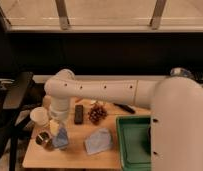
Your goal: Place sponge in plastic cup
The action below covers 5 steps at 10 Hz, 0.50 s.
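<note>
My gripper (58, 128) hangs from the white arm at the table's left side, shut on the light-blue sponge (62, 135). The sponge stands on end, its lower part at or inside the rim of the small blue plastic cup (59, 145), directly under the gripper. I cannot tell whether the sponge touches the bottom of the cup. The arm's wrist hides the top of the sponge.
A white cup (39, 116) and a shiny metal can (43, 140) stand just left of the blue cup. A dark remote (79, 114), grapes (97, 113) and a blue-grey cloth (98, 142) lie to its right. A green tray (126, 145) sits at the right, with a black tool (125, 107) behind it.
</note>
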Each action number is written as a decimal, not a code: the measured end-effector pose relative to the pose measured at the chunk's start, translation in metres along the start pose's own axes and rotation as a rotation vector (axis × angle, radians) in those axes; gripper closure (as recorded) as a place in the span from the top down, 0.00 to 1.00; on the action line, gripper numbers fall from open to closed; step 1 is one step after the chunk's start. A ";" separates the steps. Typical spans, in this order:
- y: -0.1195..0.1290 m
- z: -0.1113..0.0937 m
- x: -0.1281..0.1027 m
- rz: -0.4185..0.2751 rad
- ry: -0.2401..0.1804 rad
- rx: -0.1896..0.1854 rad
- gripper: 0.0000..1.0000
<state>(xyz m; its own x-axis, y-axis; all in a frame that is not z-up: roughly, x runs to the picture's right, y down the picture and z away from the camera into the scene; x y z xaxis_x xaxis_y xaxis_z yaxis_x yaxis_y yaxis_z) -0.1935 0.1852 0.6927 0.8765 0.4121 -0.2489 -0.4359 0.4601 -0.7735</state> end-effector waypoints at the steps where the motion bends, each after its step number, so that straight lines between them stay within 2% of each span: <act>1: 0.000 0.006 0.000 -0.003 0.010 -0.005 0.24; 3: 0.001 0.013 -0.004 -0.006 0.010 -0.014 0.43; 4: -0.001 0.015 -0.004 0.001 0.005 -0.014 0.56; 5: -0.002 0.016 -0.004 0.007 0.001 -0.011 0.64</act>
<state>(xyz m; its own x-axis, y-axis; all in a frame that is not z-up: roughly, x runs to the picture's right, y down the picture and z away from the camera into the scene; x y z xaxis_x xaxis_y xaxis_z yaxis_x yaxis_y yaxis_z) -0.1992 0.1949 0.7044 0.8738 0.4140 -0.2550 -0.4396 0.4485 -0.7782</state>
